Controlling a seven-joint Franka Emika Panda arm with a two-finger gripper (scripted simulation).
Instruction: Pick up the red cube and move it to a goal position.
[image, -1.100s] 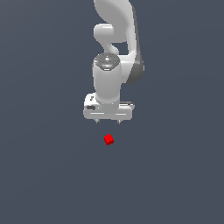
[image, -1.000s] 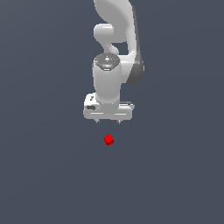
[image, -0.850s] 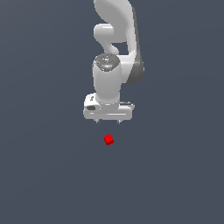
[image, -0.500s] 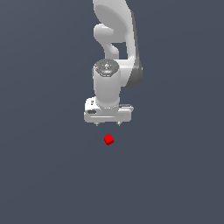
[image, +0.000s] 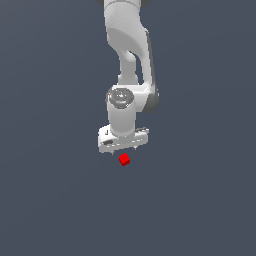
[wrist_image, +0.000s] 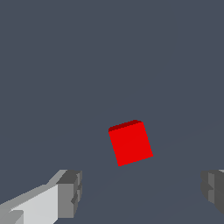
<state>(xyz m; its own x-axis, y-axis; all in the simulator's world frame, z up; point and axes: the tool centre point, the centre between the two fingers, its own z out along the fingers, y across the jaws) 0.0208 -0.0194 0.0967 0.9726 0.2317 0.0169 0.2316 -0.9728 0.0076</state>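
Wrist view: the Panda's gripper (wrist_image: 139, 192) stands wide, its two grey fingertips (wrist_image: 70, 193) spread apart with nothing between them, while the red cube (wrist_image: 130, 142) sits just beyond on the bare grey floor (wrist_image: 109, 52), turned slightly askew to the finger line. From the exterior view, the cube (image: 124, 160) lies just below the hovering gripper (image: 123, 148), so the coming move looks like a short descent.
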